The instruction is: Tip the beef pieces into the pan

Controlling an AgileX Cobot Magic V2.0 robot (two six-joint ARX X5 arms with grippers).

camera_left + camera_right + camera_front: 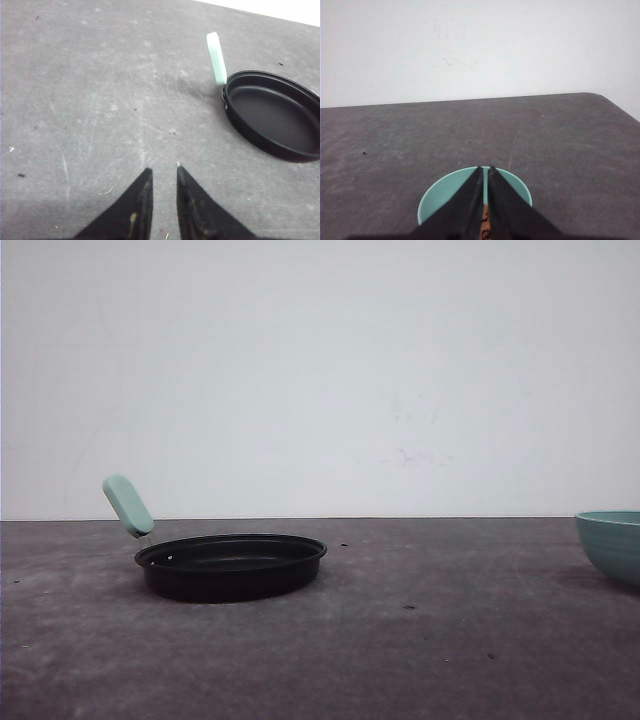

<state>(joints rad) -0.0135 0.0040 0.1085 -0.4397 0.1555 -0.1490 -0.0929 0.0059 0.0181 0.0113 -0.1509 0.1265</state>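
The black pan (230, 565) with its mint-green handle (128, 505) sits on the grey table, left of centre. In the left wrist view the pan (275, 115) lies some way from my left gripper (164, 170), which hangs over bare table with a small gap between its fingers and nothing in it. My right gripper (486, 168) hovers above a teal bowl (445, 197), fingers almost together and holding nothing. Reddish-brown beef pieces (485, 225) show in the bowl through the slit between the fingers; the rest are hidden behind them.
The teal bowl (612, 540) stands at the table's right edge in the front view, partly cut off. A white wall runs behind the table. Bare grey tabletop (450, 620) stretches between pan and bowl. The table's far right corner (600, 97) is rounded.
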